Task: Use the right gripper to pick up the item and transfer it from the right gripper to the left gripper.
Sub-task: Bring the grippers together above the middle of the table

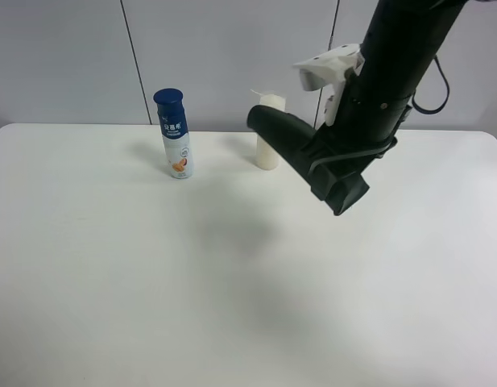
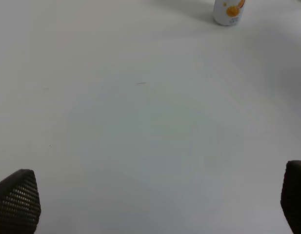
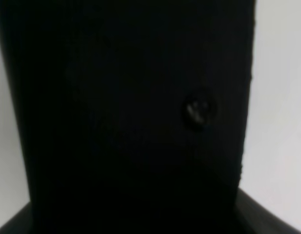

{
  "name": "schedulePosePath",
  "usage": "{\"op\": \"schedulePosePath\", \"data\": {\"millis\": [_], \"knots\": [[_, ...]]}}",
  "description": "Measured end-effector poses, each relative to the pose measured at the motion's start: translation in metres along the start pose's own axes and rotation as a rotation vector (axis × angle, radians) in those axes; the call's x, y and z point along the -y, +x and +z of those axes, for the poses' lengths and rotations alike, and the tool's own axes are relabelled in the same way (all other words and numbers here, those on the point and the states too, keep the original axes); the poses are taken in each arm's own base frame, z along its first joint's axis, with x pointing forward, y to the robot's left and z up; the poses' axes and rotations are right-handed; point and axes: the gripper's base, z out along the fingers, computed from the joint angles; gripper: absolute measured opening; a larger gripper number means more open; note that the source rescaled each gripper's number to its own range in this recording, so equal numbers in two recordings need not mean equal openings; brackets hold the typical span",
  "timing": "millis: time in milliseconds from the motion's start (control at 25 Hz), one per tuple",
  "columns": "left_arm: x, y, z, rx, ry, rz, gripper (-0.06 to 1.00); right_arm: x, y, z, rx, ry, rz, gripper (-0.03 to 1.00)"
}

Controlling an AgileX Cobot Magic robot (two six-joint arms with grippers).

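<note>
The item [image 1: 284,137], a dark oblong pouch, hangs tilted in the air above the table, its rounded end toward the candle. My right gripper [image 1: 349,161] is shut on its lower end, on the thick black arm with the white bracket [image 1: 329,68]. In the right wrist view the dark item [image 3: 130,117] fills almost the whole picture, so the fingers are hidden there. My left gripper [image 2: 157,200] is open and empty well above bare table; only its two fingertips [image 2: 18,200] show. It is out of the exterior high view.
A blue-capped white bottle [image 1: 175,133] stands at the back of the white table [image 1: 151,282]; its base shows in the left wrist view [image 2: 228,10]. A white candle [image 1: 269,133] stands behind the item's rounded end. A grey wall runs behind the table.
</note>
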Motion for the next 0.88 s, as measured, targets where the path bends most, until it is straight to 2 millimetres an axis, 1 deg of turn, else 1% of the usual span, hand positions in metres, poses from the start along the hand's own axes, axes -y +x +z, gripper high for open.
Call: {"op": "schedulePosePath", "data": {"millis": [160,240,400,640,880], "knots": [[0.0,0.0,0.0,0.0,0.0,0.0,1.0,-0.035,0.001,0.001,-0.001,-0.016,-0.161,0.03],[0.0,0.0,0.0,0.0,0.0,0.0,1.0,-0.046,0.001,0.001,0.002,-0.021,-0.221,0.03],[0.0,0.0,0.0,0.0,0.0,0.0,1.0,-0.06,0.003,0.001,0.006,-0.015,-0.34,0.02],[0.0,-0.001,0.001,-0.011,0.002,-0.001,1.0,-0.086,0.006,0.001,0.023,-0.028,-0.494,0.02],[0.003,-0.013,0.012,-0.142,0.065,-0.04,1.0,-0.103,0.01,0.0,0.031,-0.038,-0.597,0.02]]}}
